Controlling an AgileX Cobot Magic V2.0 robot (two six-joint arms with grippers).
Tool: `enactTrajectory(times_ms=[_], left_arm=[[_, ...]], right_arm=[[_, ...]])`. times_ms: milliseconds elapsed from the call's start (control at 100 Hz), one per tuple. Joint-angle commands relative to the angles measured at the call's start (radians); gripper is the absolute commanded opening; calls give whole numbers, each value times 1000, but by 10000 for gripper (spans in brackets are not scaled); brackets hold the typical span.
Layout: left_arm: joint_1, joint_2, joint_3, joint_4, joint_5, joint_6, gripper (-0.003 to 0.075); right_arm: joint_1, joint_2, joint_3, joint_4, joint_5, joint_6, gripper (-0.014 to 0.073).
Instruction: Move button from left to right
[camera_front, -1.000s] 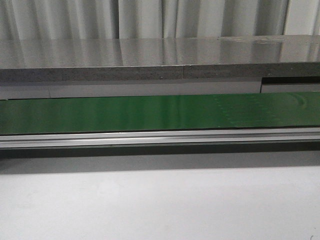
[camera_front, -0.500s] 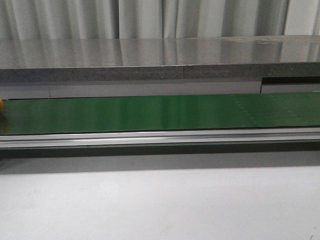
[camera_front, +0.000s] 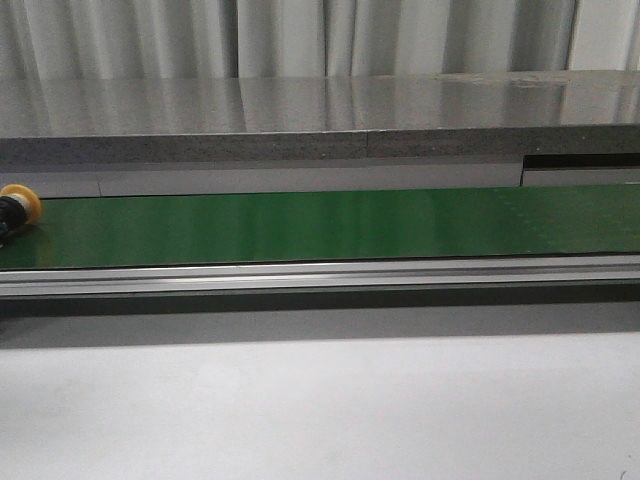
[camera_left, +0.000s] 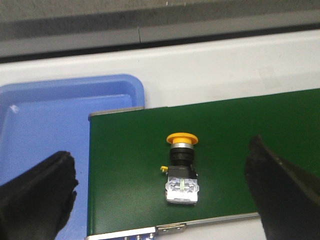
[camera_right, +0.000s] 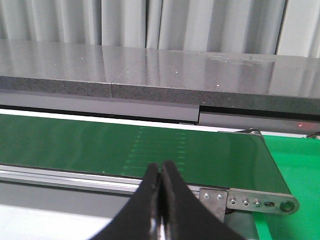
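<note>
The button (camera_left: 181, 167), yellow-orange cap on a black body with a clear base, lies on its side on the green conveyor belt (camera_left: 235, 145) near the belt's left end. In the front view its cap (camera_front: 22, 205) and part of its black body show at the far left edge. My left gripper (camera_left: 160, 187) is open wide above it, black fingers (camera_left: 37, 192) on either side, not touching. My right gripper (camera_right: 161, 172) is shut and empty, over the belt's near rail by the right end. Neither gripper shows in the front view.
A blue tray (camera_left: 50, 130) sits beyond the belt's left end. A green bin (camera_right: 295, 165) lies past the belt's right end. An aluminium rail (camera_front: 320, 275) runs along the belt's near side, a grey ledge (camera_front: 320, 125) behind it, white tabletop (camera_front: 320, 410) in front.
The button has come into the front view at the far left of the belt, moving rightward; a second ago the belt there was bare.
</note>
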Motion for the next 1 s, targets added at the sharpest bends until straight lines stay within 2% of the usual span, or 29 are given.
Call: enactTrajectory(times_ms=[0,200,390,530,760,880,990], left_arm=[[-34,-143,94,-20,-191,-1,659],[-92,-407,358,-16,-392,-1,659],[-101,-589,545,-16,-435,-1,659],[-101,-663,609,-16,-471,-1,659],[-101,-674,619,-16,-517,-1,643],[-101,-674,619,-16,-517,-1,541],[-101,-674,619,-16,-517,-1,365]], right_arm=[[-1,-14,-18,-8,-83,2,-109],[-1,-14,-18,-8,-83,2,-109],[-1,-14,-18,-8,-83,2,-109],[-1,-14,-18,-8,-83,2,-109],[-1,-14,-18,-8,-83,2,-109],[-1,-14,-18,-8,-83,2,-109],[-1,-14,-18,-8,-83,2,-109]])
